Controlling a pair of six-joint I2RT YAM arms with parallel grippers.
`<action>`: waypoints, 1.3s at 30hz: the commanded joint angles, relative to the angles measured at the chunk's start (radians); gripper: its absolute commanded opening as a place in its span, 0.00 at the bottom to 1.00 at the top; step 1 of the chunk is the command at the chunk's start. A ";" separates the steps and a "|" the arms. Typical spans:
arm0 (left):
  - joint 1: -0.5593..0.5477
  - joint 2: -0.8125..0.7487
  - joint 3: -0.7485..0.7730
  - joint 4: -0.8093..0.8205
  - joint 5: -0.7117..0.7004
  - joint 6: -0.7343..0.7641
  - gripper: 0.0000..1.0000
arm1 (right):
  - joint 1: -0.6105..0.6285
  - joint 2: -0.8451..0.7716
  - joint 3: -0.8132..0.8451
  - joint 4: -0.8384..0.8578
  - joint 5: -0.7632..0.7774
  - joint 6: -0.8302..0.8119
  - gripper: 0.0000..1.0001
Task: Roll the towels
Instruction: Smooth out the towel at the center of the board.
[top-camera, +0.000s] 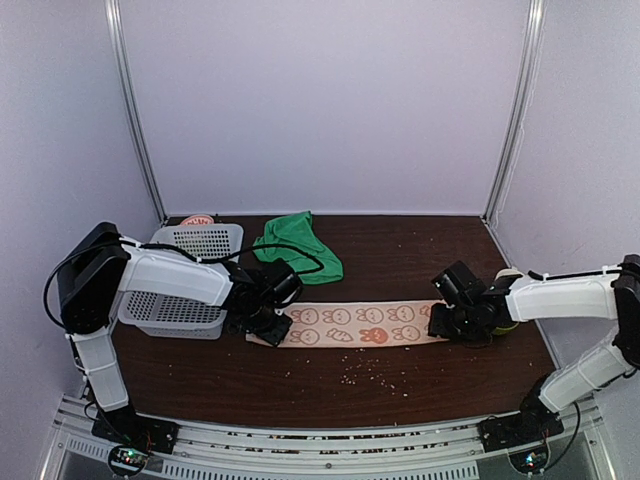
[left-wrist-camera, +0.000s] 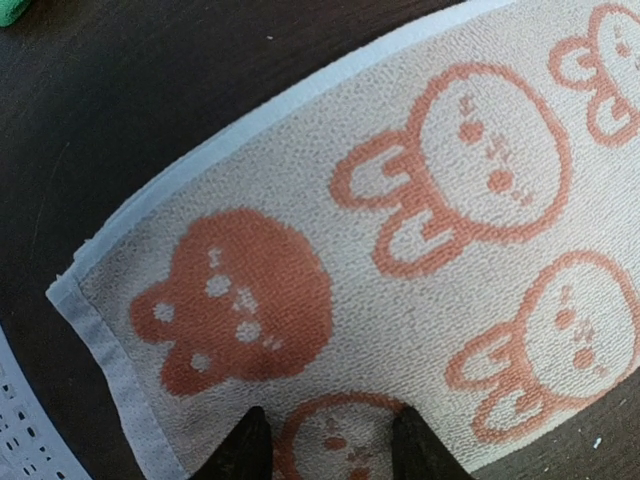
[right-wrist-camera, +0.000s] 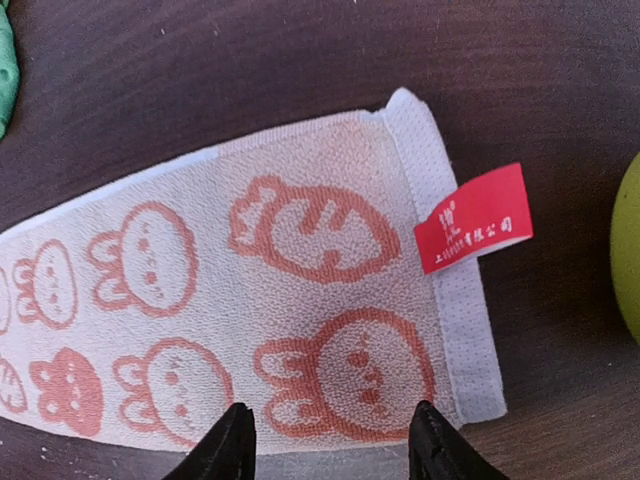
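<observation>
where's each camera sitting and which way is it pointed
top external: above, behind the bases, facing the table; left arm and right arm show
left wrist: on left arm, looking down at printed towel's left end; own fingertips show
right wrist: on right arm, down at its tagged right end; own fingertips show
shared: the printed towel

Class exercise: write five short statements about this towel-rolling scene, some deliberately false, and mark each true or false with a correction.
1. The pinkish-beige towel printed with orange cartoon figures lies flat, unrolled. True.
2. The plain green towel is neatly rolled. False: it lies crumpled.
3. A red label sticks out at the printed towel's end under the right gripper. True.
4. The green towel lies inside the white perforated basket. False: it lies on the dark brown table beside it.
5. The left gripper is open. True.
</observation>
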 joint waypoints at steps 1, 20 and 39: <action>0.000 -0.017 -0.018 -0.002 -0.012 0.003 0.44 | -0.006 -0.084 0.038 -0.083 0.069 -0.017 0.54; -0.076 -0.073 0.185 -0.067 0.008 0.027 0.50 | -0.017 -0.132 -0.018 -0.024 0.060 0.025 0.54; -0.059 0.071 0.049 0.011 -0.035 -0.037 0.47 | -0.090 -0.032 -0.099 0.091 0.002 0.081 0.53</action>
